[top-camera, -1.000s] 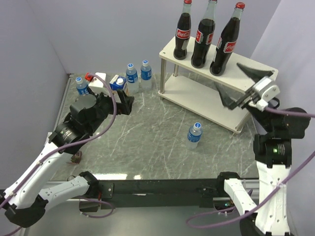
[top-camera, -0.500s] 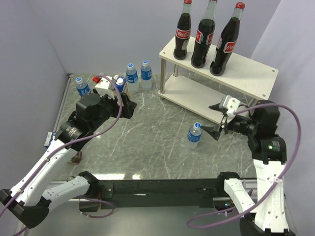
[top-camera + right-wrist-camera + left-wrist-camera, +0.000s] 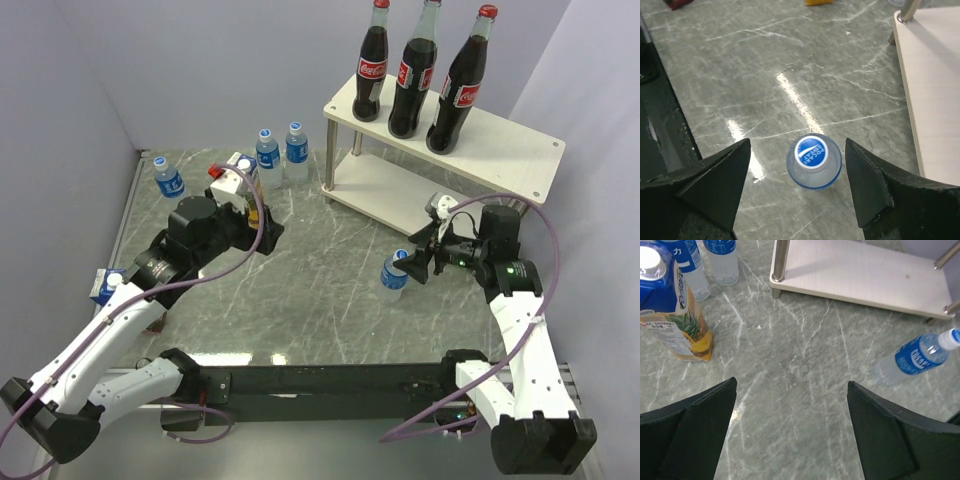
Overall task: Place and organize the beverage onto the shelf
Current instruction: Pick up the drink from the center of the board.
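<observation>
The shelf point(image 3: 505, 145) stands at the back right, with three cola bottles point(image 3: 413, 75) on its top board. One water bottle point(image 3: 395, 273) stands upright mid-table. My right gripper point(image 3: 417, 258) is open just above it, one finger on each side, not touching; in the right wrist view the cap point(image 3: 810, 152) sits between the fingers of the gripper point(image 3: 797, 145). My left gripper point(image 3: 262, 226) is open and empty over bare table point(image 3: 790, 430). A juice carton point(image 3: 240, 176) and two water bottles point(image 3: 281, 153) stand behind it. Another water bottle point(image 3: 168, 178) stands far left.
The shelf's lower board point(image 3: 865, 275) is bare, its edge close to the right of the water bottle point(image 3: 935, 90). A blue-and-white carton point(image 3: 105, 285) lies at the left table edge, partly behind my left arm. Walls close the back and left.
My right gripper came down from beside the shelf's top board to the mid-table water bottle. My left arm moved down a little.
</observation>
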`<state>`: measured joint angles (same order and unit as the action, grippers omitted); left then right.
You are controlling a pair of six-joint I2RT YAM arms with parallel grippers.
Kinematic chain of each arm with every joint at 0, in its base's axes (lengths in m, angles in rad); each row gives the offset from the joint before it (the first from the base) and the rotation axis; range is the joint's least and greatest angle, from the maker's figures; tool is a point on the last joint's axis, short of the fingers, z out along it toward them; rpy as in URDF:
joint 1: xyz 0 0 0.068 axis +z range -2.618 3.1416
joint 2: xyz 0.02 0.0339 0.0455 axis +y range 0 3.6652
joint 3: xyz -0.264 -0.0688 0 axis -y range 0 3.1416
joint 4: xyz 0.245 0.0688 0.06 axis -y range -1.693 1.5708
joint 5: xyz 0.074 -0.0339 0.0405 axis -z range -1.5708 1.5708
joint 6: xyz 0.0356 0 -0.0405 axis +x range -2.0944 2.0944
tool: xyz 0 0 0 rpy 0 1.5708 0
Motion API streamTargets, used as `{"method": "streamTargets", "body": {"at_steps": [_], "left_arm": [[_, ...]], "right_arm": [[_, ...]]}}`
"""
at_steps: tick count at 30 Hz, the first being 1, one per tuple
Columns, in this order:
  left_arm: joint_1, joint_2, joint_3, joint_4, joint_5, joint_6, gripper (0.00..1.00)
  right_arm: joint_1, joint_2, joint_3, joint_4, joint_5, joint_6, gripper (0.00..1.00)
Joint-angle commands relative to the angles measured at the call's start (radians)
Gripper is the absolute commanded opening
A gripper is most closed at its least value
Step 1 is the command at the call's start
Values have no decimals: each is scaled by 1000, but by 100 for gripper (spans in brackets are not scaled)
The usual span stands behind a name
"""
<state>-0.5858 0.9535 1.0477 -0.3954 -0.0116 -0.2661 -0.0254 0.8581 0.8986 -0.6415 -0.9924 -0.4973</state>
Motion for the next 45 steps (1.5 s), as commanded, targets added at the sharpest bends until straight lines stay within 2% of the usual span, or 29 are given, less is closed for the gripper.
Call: {"method": "streamTargets", "body": {"at_steps": [1,9,17,26,37,40,43,44,45], "left_arm": [[4,-64,-41,64,22,54,97],[6,-165,-179,158,16,94,96],[4,-208,-261,181,15,93,96],[4,-205,-262,178,24,90,97],[9,-193,-264,196,67,67,99],[21,-180,-264,207,88,54,99],[32,-147,-264,220,169,47,99],[34,-136,-262,236,214,42,100],[34,-122,-261,251,231,33,100]], "right_arm": [[21,4,-27,130,75,88,82],[160,-7,-84,177,208,98,81],[163,9,-96,166,274,80,80],[165,29,-89,123,291,39,66],[166,55,-76,88,304,16,59],[171,52,-75,94,307,23,53],[174,58,-63,83,299,23,38],[176,59,-58,79,294,26,27],[177,59,-49,72,294,29,21]]}}
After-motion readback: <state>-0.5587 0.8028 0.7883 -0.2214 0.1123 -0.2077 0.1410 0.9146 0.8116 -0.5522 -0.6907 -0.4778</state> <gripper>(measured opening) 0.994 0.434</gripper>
